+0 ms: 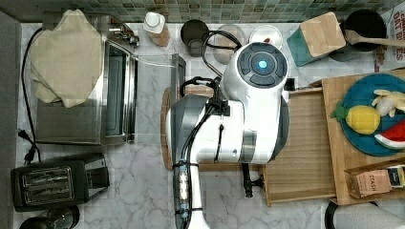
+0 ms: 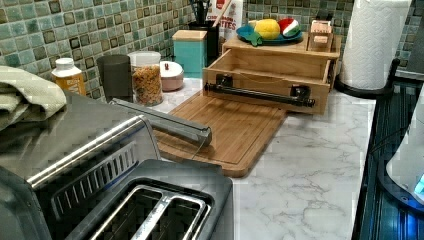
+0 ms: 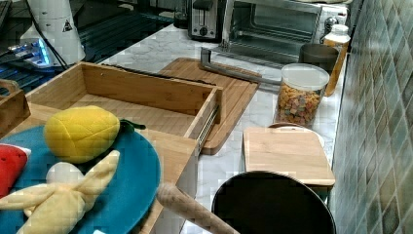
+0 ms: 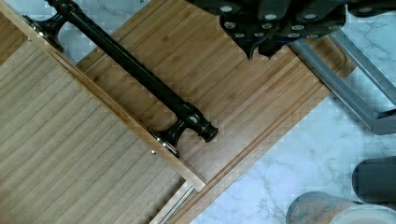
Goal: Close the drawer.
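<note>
Light-bamboo tray-drawer (image 2: pixel 270 67) with black bar handle (image 4: pixel 135 74) stands pulled out over the tabletop; jaws are all but closed

Drawer (image 1: pixel 301 143) front hidden under arm (image 1: pixel 229 119)

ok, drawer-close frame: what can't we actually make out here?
- Top view: the arm covers the drawer front and most of its handle; one end pokes out.
- Wrist view: the gripper is cut off by the picture's edge, so the rest of it can't be seen.
- Right view: the front panel hides the handle.
- Left view: the front panel hides the drawer floor.
</note>
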